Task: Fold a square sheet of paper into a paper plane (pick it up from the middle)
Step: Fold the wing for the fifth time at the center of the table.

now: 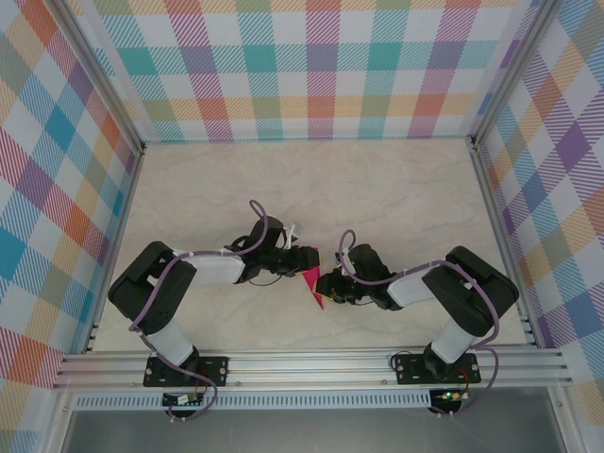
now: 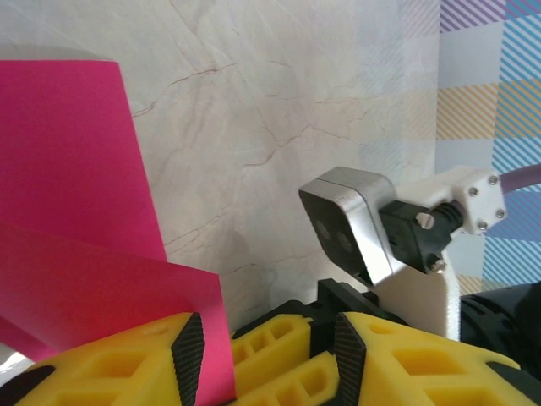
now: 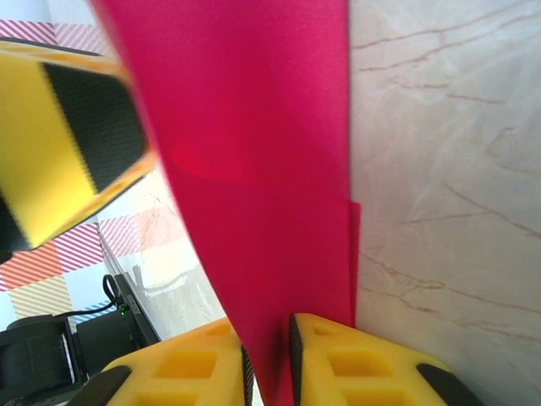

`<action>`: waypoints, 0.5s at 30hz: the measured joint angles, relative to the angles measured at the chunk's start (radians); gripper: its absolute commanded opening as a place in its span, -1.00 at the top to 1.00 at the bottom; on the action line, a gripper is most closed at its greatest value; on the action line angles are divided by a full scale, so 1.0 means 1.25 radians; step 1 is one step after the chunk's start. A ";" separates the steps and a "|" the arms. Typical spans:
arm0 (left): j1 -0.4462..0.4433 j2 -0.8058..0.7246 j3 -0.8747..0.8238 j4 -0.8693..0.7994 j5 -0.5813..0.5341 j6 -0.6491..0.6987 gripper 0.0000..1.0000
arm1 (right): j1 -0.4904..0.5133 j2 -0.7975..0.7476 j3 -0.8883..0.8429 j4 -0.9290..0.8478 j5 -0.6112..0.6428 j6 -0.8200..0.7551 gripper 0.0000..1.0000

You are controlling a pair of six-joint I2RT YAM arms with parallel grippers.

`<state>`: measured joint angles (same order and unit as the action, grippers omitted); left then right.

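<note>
Paper under inspection: magenta paper (image 1: 314, 288), seen from above just toward 6 o'clock of the table (image 1: 377, 189) centre. It sits in the narrow space where the two arms meet. There it reads as a slim wedge, with its wide end at 11 o'clock and its point toward 5 o'clock. Whether the point touches the table cannot be told.

Left gripper (image 1: 310, 259) sits at 12 o'clock of the paper. Right gripper (image 1: 326, 281) sits at 3 o'clock of it, with the two nearly touching.

Left wrist view: the paper (image 2: 68, 186) fills the 9 o'clock side in two overlapping layers, so it is folded. The left gripper (image 2: 269, 355) has its jaws standing apart. The paper's edge lies against the pad (image 2: 188, 355) at 7 o'clock, while the opposite pad (image 2: 349, 355) is clear of it. Yellow fingers of the other arm show in the gap. That arm's wrist camera (image 2: 347, 224) hangs at 3 o'clock.

Right wrist view: the paper (image 3: 254, 127) runs from 12 o'clock down to 6 o'clock. It passes between the fingers of the right gripper (image 3: 268, 364), which are drawn close but do not yet pinch it. A layer step shows on its 3 o'clock edge. A blurred finger (image 3: 76, 144) of the left gripper sits at 10 o'clock, beside the paper.
</note>
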<state>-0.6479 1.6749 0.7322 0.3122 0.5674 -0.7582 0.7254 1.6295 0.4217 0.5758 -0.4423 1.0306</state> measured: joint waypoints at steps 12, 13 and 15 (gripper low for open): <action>-0.002 0.011 0.015 -0.018 -0.009 0.018 0.06 | 0.009 -0.024 0.032 -0.094 0.045 -0.022 0.46; -0.002 0.013 0.015 -0.018 -0.009 0.018 0.06 | 0.009 -0.027 0.033 -0.097 0.047 -0.022 0.45; -0.002 0.016 0.015 -0.018 -0.009 0.018 0.07 | 0.009 -0.040 0.033 -0.110 0.056 -0.027 0.43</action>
<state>-0.6506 1.6951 0.7509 0.2897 0.5560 -0.7361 0.7368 1.5791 0.4625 0.4381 -0.3721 0.9974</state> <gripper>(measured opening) 0.468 0.279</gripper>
